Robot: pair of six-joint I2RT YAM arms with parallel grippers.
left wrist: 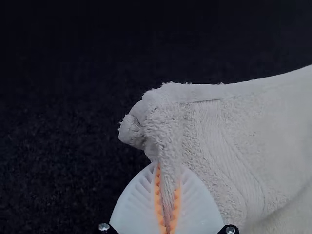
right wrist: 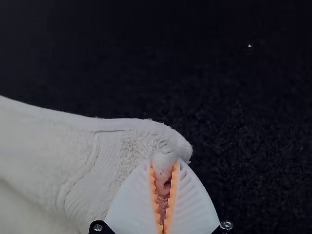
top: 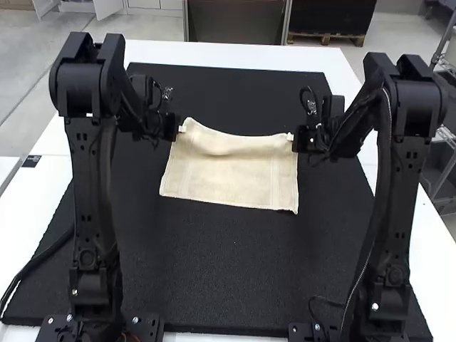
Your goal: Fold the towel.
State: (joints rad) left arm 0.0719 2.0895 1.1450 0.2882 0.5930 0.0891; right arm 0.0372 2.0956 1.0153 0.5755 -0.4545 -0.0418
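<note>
Whereas the high view records the cream rectangular fabric towel (top: 228,178) spread out, wrist views detail the white-fingered, orange-padded left gripper (top: 182,129) and right gripper (top: 290,137) each pinching a gathered corner.

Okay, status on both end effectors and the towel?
Left end effector shut on one far corner of the towel. Right end effector shut on the other. Towel spread, far edge sagging between them; nothing in the way.
</note>
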